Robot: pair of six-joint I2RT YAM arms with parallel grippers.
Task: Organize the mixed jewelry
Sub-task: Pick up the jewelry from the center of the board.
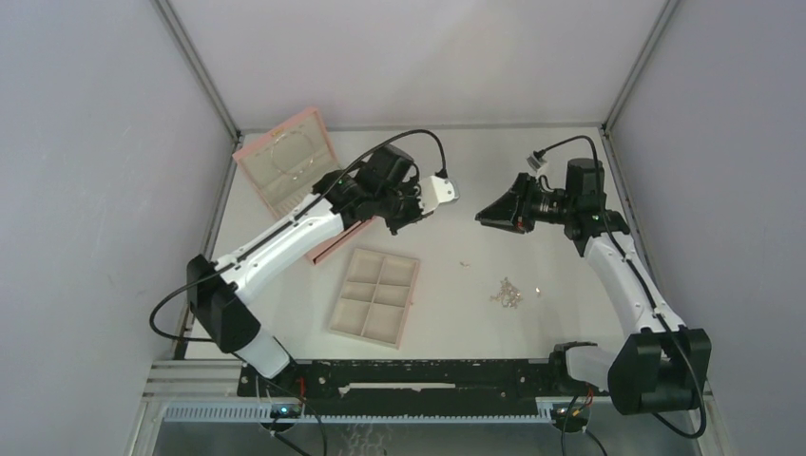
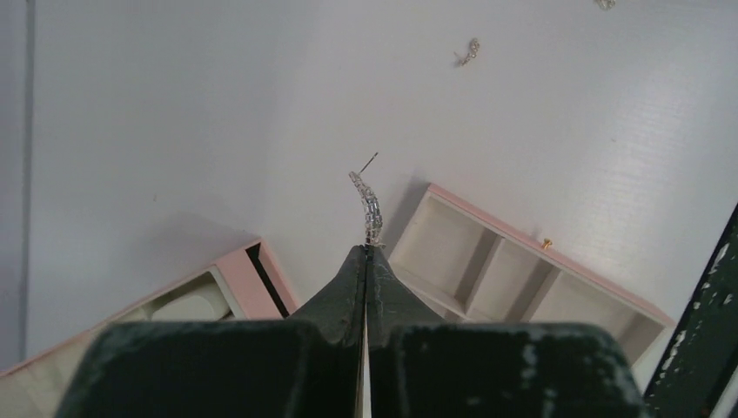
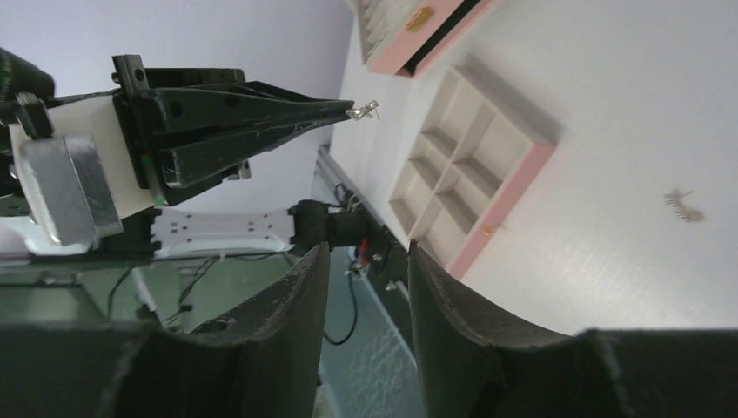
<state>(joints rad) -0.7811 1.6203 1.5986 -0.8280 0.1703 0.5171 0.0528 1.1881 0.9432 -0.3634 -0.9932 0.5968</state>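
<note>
LEFT: left fingers (image 2: 366, 254) clamped on sparkly earring (image 2: 370, 205), above table (image 1: 532, 161) | STEP: sorting; next calls for handing the earring to the right gripper | jewelry cluster (image 1: 506, 293) loose on table | RIGHT: right fingers (image 1: 487, 218) parted, empty

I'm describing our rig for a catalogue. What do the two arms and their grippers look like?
Left arm and right arm: white link shells, black joints and black bases, each with a loose black cable looping alongside. Left gripper and right gripper: matte black, two fingers tapering to narrow tips, their surfaces scuffed.
</note>
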